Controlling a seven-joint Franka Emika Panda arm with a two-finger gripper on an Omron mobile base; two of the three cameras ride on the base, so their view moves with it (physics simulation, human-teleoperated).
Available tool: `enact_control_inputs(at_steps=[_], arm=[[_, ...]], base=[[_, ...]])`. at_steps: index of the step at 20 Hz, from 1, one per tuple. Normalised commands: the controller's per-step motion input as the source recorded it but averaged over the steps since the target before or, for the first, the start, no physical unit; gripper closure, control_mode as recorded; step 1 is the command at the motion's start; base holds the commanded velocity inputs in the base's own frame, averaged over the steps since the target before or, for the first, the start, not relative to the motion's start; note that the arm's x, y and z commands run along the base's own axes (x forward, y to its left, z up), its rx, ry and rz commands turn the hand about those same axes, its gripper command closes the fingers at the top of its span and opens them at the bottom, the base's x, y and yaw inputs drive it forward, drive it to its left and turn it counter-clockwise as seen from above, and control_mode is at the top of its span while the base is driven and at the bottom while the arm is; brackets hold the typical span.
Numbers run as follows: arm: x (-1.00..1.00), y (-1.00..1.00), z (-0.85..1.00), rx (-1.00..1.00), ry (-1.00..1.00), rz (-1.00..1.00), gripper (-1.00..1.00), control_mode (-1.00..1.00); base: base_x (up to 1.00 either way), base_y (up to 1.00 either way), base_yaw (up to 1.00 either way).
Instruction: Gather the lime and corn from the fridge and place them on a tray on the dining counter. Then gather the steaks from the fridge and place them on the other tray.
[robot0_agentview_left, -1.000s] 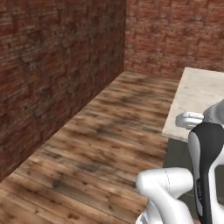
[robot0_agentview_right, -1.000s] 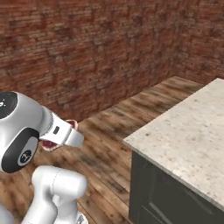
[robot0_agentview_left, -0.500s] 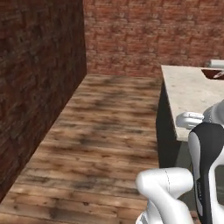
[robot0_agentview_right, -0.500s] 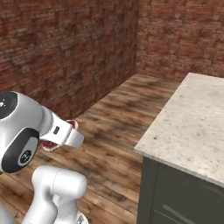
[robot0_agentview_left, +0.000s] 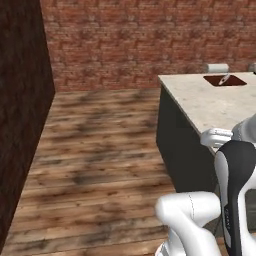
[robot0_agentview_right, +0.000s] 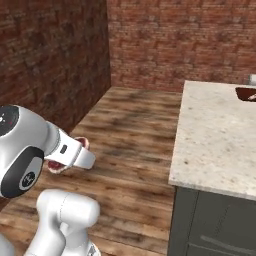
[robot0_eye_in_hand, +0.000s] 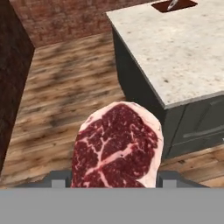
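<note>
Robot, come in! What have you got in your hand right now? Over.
Gripper shut on steak. Dining counter ahead, right. Bare wood floor between, nothing blocking.

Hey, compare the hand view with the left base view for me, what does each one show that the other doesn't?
Hand view alone: the steak, red with pale marbling, held upright in the gripper and seen close up.

Left base view alone: the robot's white arm rising at the lower right, and a pale stool top behind the far end of the counter.

Both: the dining counter with its speckled beige top and dark base, the dark red tray at its far end with a silver utensil on it, the wooden floor and the brick wall.
</note>
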Motion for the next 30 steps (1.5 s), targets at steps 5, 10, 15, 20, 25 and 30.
enact_control_inputs(at_steps=[5,10,15,20,25,30], arm=[[0.00,0.00,0.00,0.00,0.00,0.00,1.00,1.00],[0.00,0.00,0.00,0.00,0.00,0.00,1.00,1.00],[0.00,0.00,0.00,0.00,0.00,0.00,1.00,1.00],[0.00,0.00,0.00,0.00,0.00,0.00,1.00,1.00],[0.00,0.00,0.00,0.00,0.00,0.00,1.00,1.00],[0.00,0.00,0.00,0.00,0.00,0.00,1.00,1.00]], base=[[0.71,0.62,-0.49],[0.72,0.63,-0.48],[0.71,0.64,-0.48],[0.71,0.66,-0.47],[0.72,0.70,-0.45],[0.71,0.73,-0.44]])
